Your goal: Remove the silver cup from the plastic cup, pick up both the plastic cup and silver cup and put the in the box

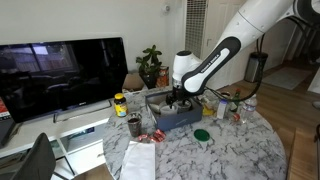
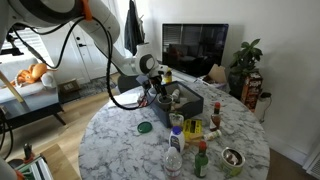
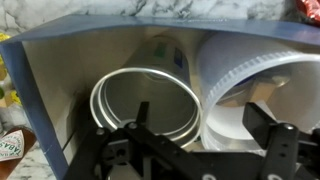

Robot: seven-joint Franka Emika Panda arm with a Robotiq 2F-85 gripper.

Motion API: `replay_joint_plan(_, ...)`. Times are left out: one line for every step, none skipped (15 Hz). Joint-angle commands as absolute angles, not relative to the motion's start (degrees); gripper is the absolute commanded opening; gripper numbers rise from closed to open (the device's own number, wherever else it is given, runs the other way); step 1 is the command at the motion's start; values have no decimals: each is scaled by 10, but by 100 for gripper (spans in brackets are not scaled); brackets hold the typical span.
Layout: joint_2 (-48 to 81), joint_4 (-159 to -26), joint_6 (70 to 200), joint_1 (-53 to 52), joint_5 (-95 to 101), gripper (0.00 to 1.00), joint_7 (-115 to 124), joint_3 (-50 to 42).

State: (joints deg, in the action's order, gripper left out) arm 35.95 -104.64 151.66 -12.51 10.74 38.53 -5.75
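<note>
while arm (image 1: pixel 215 62) bends down into the box (image 3: pixel 55 95) | claw (image 3: pixel 200 150) spread | silver cup (image 3: pixel 145 105) and plastic cup (image 3: pixel 262 80) lying inside

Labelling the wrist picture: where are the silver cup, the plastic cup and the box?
silver cup (image 3: pixel 150 95): wrist view, inside its mouth.
plastic cup (image 3: pixel 252 75): wrist view, whitish side wall.
box (image 3: pixel 60 80): wrist view, bare inner wall.

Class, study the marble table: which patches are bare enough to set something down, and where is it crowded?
Bare marble lies between the green lid and the table edge nearest that exterior view. Crowded: bottles cluster beside the box, and inside it the silver cup and plastic cup lie side by side under the gripper.
</note>
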Motion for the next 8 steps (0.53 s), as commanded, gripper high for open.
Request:
replay_joint_plan(337, -1045, 1511, -144, 104, 100, 387, -82)
replay_joint_plan(330, -1044, 1507, -146, 105, 100, 390, -86)
replay_joint_plan(320, -1044, 1500, -150, 109, 100, 397, -93)
replay_joint_plan(311, -1041, 1492, -154, 110, 100, 406, -99)
replay_joint_plan(296, -1043, 1474, -151, 102, 100, 404, -95)
replay_joint_plan(276, -1046, 1446, -146, 94, 100, 399, -87)
replay_joint_plan(258, -1048, 1425, -140, 88, 100, 391, -78)
replay_joint_plan(236, -1052, 1404, -135, 85, 100, 382, -69)
